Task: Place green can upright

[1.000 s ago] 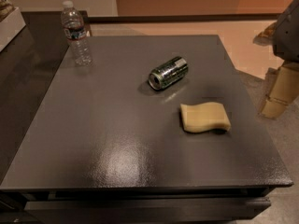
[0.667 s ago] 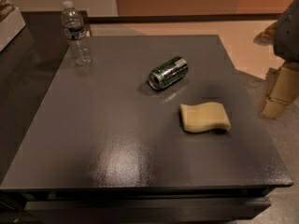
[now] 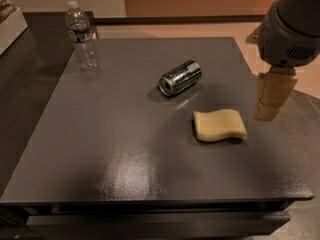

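The green can (image 3: 180,77) lies on its side near the middle of the dark grey table (image 3: 115,149), its silver end turned toward the front left. My gripper (image 3: 268,115) hangs over the table's right edge, to the right of the can and apart from it, with nothing seen in it. Its grey wrist housing (image 3: 292,31) fills the upper right corner.
A clear plastic water bottle (image 3: 81,36) stands upright at the table's back left. A yellow sponge (image 3: 219,125) lies just front-right of the can, close to the gripper. A white box edge (image 3: 10,26) shows at the far left.
My gripper has moved a little to the left, in over the table's right edge. The can, sponge and bottle have not moved.
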